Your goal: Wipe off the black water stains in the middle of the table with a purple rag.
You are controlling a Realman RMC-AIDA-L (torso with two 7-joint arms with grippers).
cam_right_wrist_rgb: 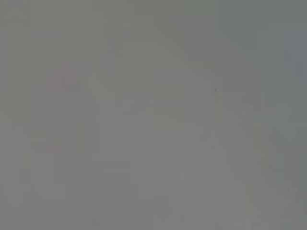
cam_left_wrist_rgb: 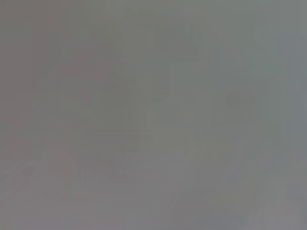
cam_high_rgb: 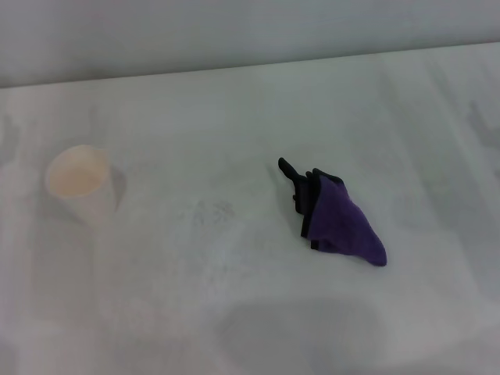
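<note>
The purple rag (cam_high_rgb: 344, 222) lies crumpled on the white table (cam_high_rgb: 234, 312), right of centre, with its black trim and loop strap toward the far side. Faint grey smudges (cam_high_rgb: 213, 211) mark the table left of the rag; no dark blotches of the black water stains show. Neither gripper is in the head view. Both wrist views show only a plain grey blur with nothing to tell apart.
A white paper cup (cam_high_rgb: 80, 183) stands upright at the left of the table. The table's far edge (cam_high_rgb: 250, 66) runs across the top of the head view, with a grey wall behind it.
</note>
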